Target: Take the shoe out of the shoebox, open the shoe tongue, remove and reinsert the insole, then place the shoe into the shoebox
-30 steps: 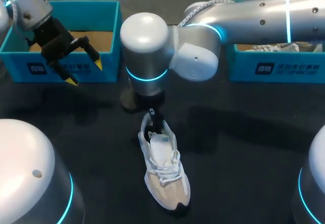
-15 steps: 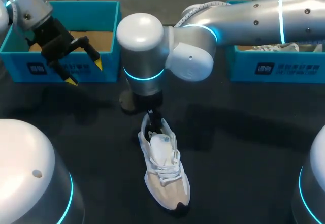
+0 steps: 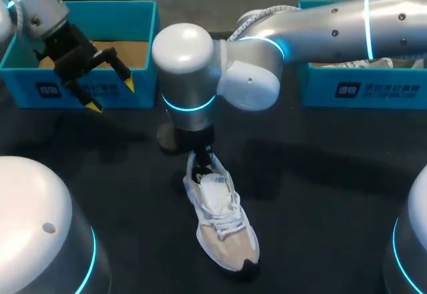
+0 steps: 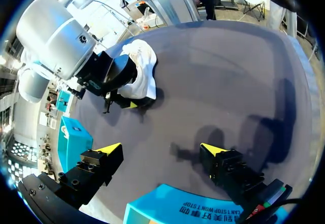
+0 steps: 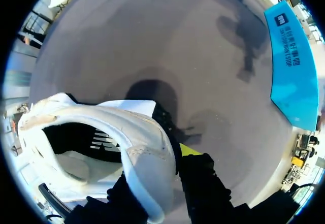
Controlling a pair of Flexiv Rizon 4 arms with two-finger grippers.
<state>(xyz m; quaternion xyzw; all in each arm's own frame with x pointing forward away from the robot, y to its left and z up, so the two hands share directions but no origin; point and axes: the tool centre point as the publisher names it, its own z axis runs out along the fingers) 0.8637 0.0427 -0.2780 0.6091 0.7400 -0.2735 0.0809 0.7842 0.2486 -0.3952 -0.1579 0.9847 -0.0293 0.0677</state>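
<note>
Shoe (image 3: 221,227) is lying out of its box, on its sole near the middle of the table (image 3: 320,187), with its toe toward the near edge and its heel toward the far side, so the first step is looking done. The right arm (image 3: 320,21) is reaching across from its side, and the right jaws are grasping the heel collar. In the right wrist view the collar's white rim is running between the two fingers, one yellow tip (image 5: 189,150) sitting just outside it and the other finger going down inside the shoe. A pale insole (image 5: 76,165) is lying inside, but nothing is showing whether it has been out and back in. The laces are crossing the upper, and how far the tongue is opened is hard to tell. At the least, the return to a box is remaining, and probably the tongue and insole work too. The left jaws are hanging released and empty above the table, just in front of the left box (image 3: 80,91) and well apart from the shoe. That box is showing a bare brown bottom, while the right box (image 3: 360,91) is holding something pale, seemingly another shoe. The right arm's bulky wrist joint is hiding the heel from the head view, and the left jaws are standing in the way of a straight path to the left box.
</note>
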